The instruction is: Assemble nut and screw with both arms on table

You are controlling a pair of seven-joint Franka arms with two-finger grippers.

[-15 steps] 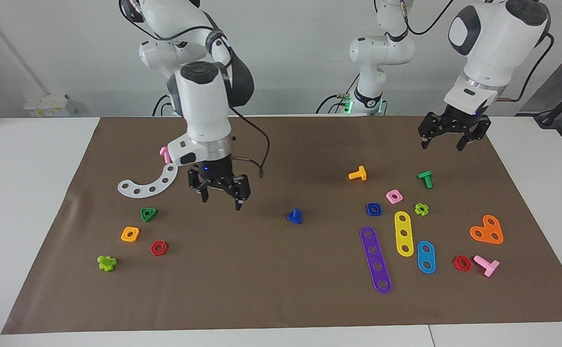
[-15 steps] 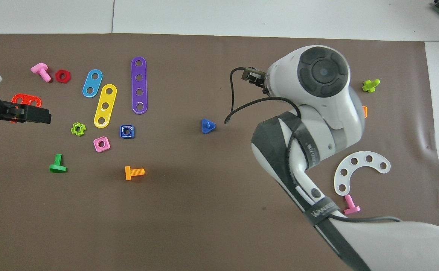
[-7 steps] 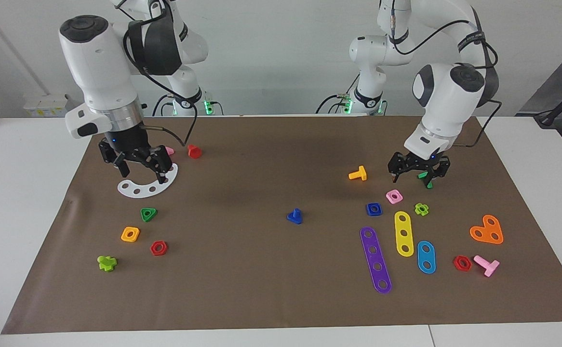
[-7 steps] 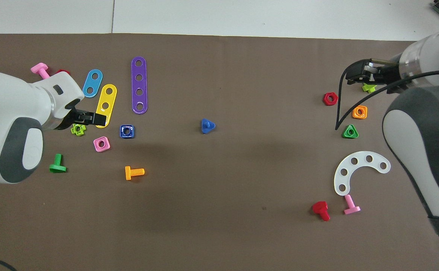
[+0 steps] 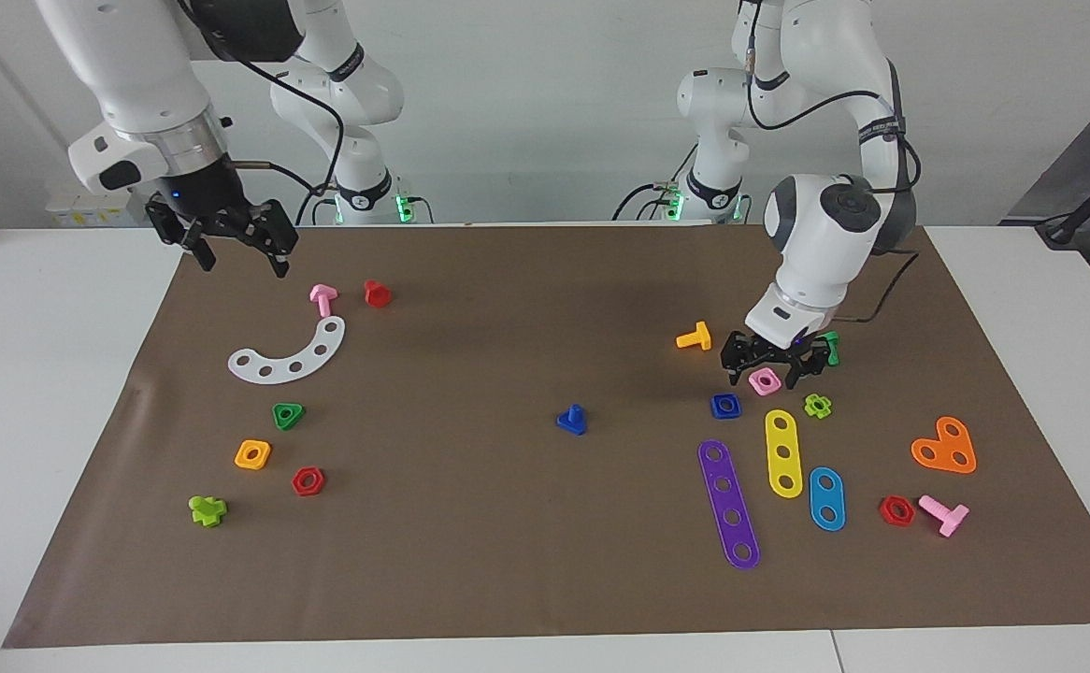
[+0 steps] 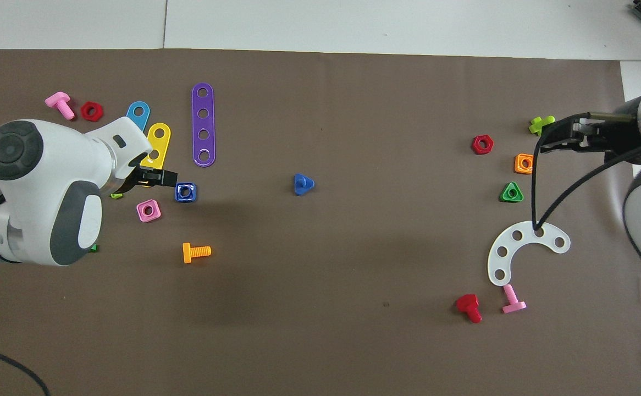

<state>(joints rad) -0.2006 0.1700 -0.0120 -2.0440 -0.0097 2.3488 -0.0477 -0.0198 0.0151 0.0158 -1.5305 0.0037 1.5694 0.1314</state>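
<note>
Left end effector (image 5: 766,372) dropped close to blue nut; right end effector (image 5: 236,245) withdrew upward.

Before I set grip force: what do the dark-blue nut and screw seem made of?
The nut looks like glossy moulded plastic: bright glints along its rim in the overhead view. The screw looks like plastic too, uniform saturated blue, slightly duller. Probably hard and smooth.

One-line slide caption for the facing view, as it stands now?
Left gripper open, low beside the blue nut; blue screw untouched mid-mat; right gripper open, raised at its own end.
</note>
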